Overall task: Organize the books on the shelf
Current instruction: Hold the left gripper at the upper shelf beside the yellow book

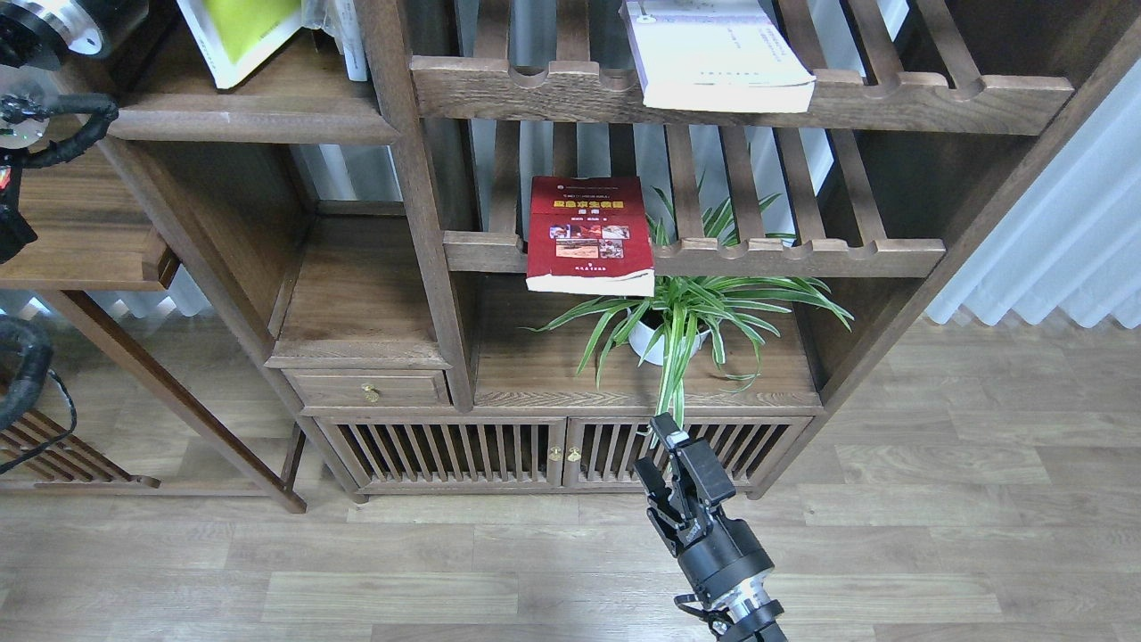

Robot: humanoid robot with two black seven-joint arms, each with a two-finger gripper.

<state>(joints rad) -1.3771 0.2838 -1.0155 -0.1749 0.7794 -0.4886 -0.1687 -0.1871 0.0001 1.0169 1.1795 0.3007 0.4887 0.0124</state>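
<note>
Three books show in the head view. The yellow-green book (pixel 239 27) leans on the solid dark plank shelf (pixel 258 125) at the top left, cut off by the frame's top edge. The dark red book (pixel 588 234) lies flat on a slatted shelf in the middle, overhanging its front rail. The pale lilac-white book (pixel 718 53) lies on the upper slatted shelf, also overhanging. My right gripper (pixel 658 453) hangs low in front of the cabinet doors, open and holding nothing. Only thick parts of my left arm (pixel 49 22) show at the top left; its gripper is out of view.
A potted spider plant (pixel 682 316) stands on the lower shelf under the red book, its leaves reaching down toward my right gripper. A small drawer (pixel 370 389) and slatted cabinet doors (pixel 499 450) sit below. White curtains (pixel 1061 232) hang at right. Wood floor lies in front.
</note>
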